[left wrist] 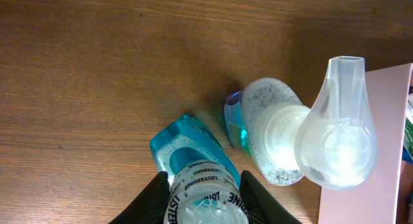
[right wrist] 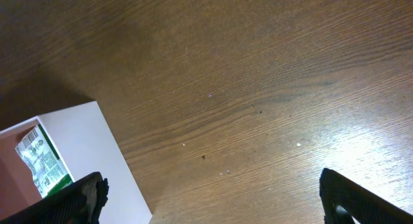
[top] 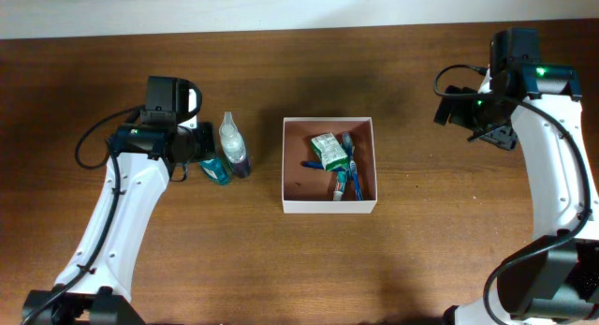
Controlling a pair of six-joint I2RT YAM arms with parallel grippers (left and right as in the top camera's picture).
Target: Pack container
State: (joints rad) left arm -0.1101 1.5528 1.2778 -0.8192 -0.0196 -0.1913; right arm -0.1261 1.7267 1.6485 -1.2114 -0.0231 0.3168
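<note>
With the left gripper (left wrist: 205, 193) pinched on the small Listerine bottle (left wrist: 187, 153), left of the white-walled container (top: 329, 208) at mid-table, and the right gripper (right wrist: 216, 198) spread wide and empty, a clean lift should avoid dragging the spray bottle (left wrist: 277, 133) just beside it

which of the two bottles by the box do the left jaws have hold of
The teal Listerine bottle, farther from the container; the left gripper is shut on its top. The clear spray bottle is not gripped.
</note>
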